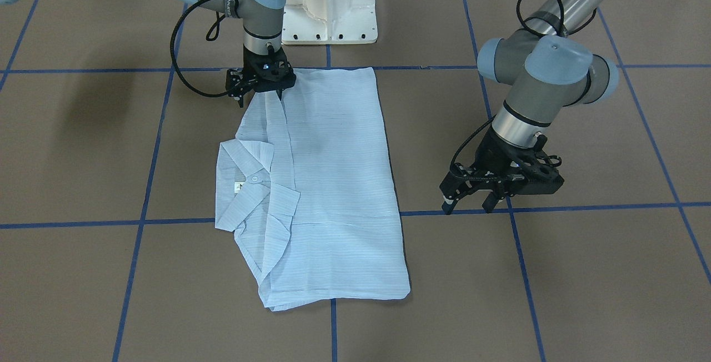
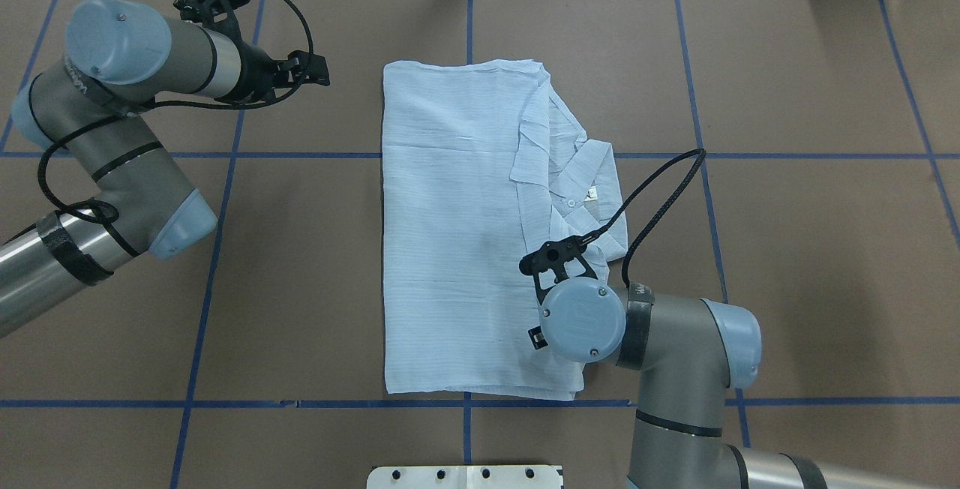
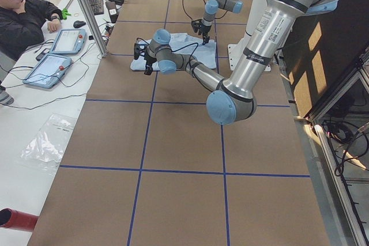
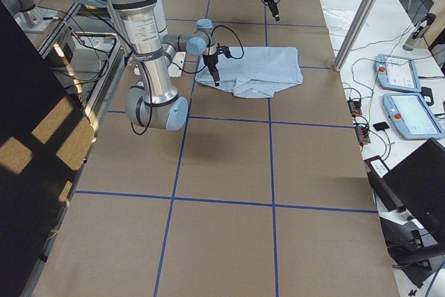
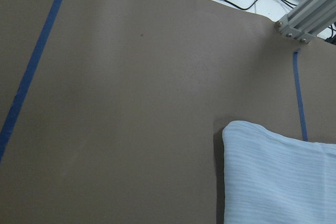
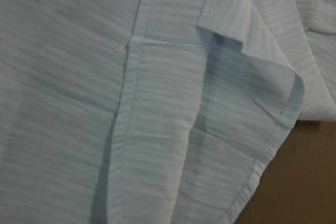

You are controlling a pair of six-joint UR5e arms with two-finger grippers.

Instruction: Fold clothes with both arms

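Note:
The light-blue striped shirt (image 1: 333,184) lies flat on the table, folded into a long rectangle. Its collar (image 1: 250,184) and white neck tag are on the robot's right side. It also shows in the overhead view (image 2: 450,249). My right gripper (image 1: 260,97) is open, fingers pointing down just above the shirt's corner nearest the base. In the overhead view it is partly hidden under its wrist. The right wrist view shows mostly the shirt's fabric folds (image 6: 157,103). My left gripper (image 1: 468,206) is open and empty, off the shirt's other side over bare table. Its wrist view shows one shirt corner (image 5: 278,177).
The white pedestal base (image 1: 328,6) stands just behind the shirt. Blue tape lines (image 1: 141,206) cross the brown table cover. An aluminium post (image 5: 310,9) stands at the far edge. An operator (image 3: 23,15) sits past that edge with pendants (image 4: 410,95).

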